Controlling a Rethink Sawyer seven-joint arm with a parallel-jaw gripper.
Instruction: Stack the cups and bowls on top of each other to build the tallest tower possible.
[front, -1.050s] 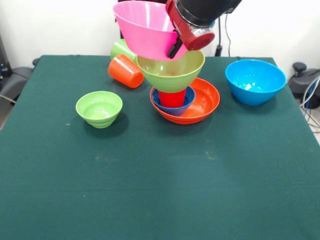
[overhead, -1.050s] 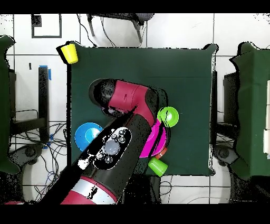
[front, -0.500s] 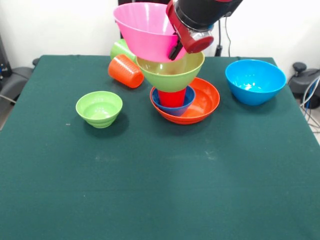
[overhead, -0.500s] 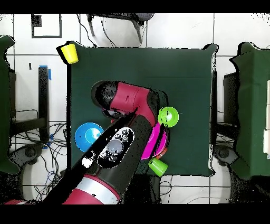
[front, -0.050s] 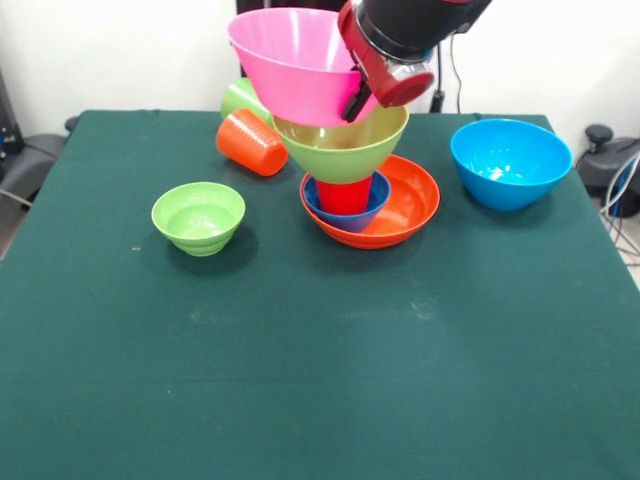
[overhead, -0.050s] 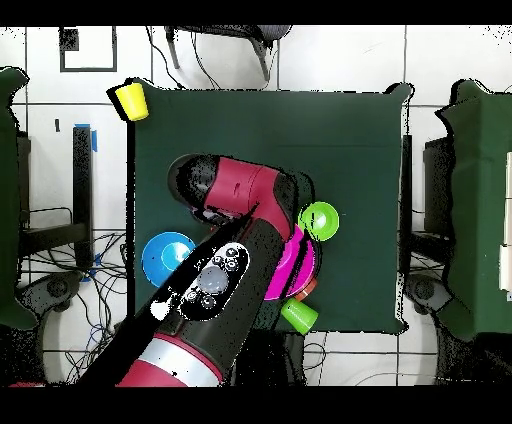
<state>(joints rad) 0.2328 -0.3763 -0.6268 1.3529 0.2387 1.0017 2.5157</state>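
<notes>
The tower stands on a wide orange bowl (front, -0.050s: 405, 205). In it sits a small dark blue bowl (front, -0.050s: 372, 205) holding a red cup (front, -0.050s: 343, 196), and a large green bowl (front, -0.050s: 340, 145) sits on that cup. My gripper (front, -0.050s: 353, 100) is shut on the right rim of the pink bowl (front, -0.050s: 295, 60), which hangs tilted with its bottom in the green bowl. An orange cup (front, -0.050s: 250, 142) lies on its side to the left, with a light green cup (front, -0.050s: 240, 98) behind it. From above, my arm hides the gripper and most of the tower; the pink bowl (overhead, -0.050s: 303, 262) shows.
A small green bowl (front, -0.050s: 198, 217) stands left of the tower and a large blue bowl (front, -0.050s: 510, 162) to the right. From above, a yellow cup (overhead, -0.050s: 130, 100) sits at the far table corner. Chairs and cables surround the green table (front, -0.050s: 320, 380).
The pink bowl has sunk slightly and its rim has levelled a little, still in my gripper. The arm has shifted a bit; nothing else has moved.
</notes>
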